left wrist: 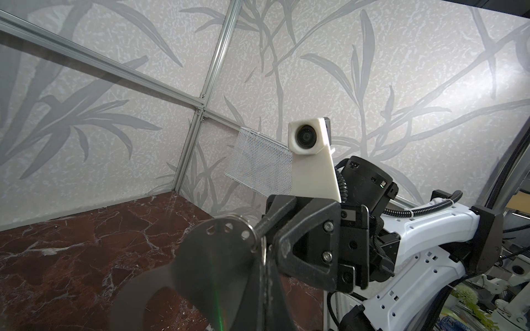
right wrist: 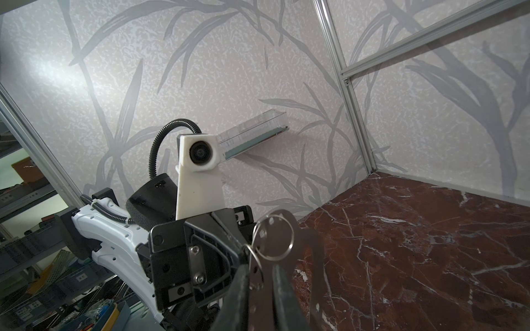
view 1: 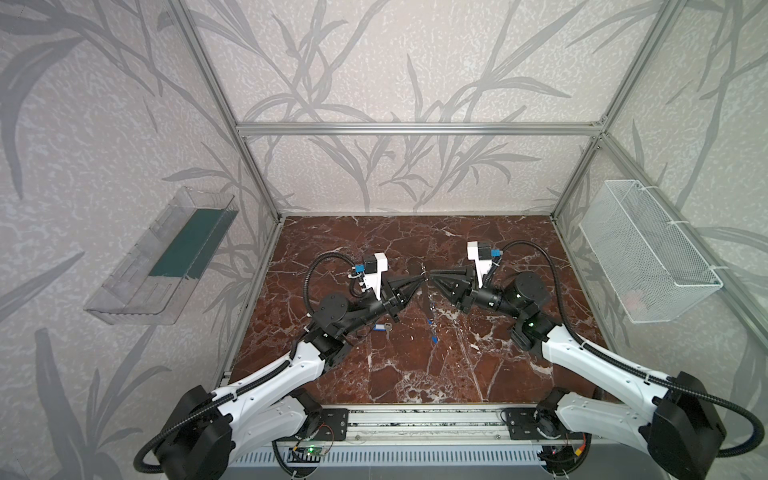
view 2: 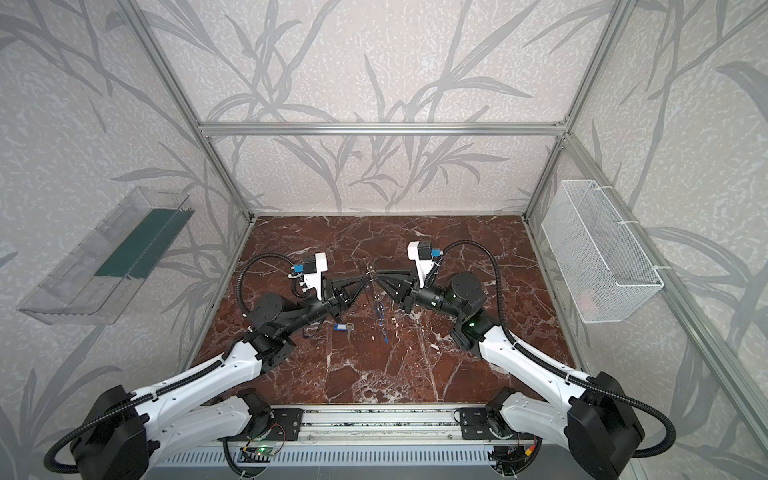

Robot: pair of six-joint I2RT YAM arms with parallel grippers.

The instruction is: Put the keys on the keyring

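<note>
metal keyring (left wrist: 218,258) in left gripper (view 1: 420,280); right gripper (view 1: 433,277) maybe pinching its ring (right wrist: 292,239)

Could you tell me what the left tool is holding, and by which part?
The keyring, pinched by the left tool at its edge beside the row of holes.

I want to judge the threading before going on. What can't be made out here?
- Whether the ring passes through a keyring hole: their overlap is blurred in the left wrist view, unclear in the right one, too small in both top views.
- Right gripper hold: hidden where it meets the keyring in the left wrist view.
- Hanging keys, loose key: label text too small in both top views.
</note>
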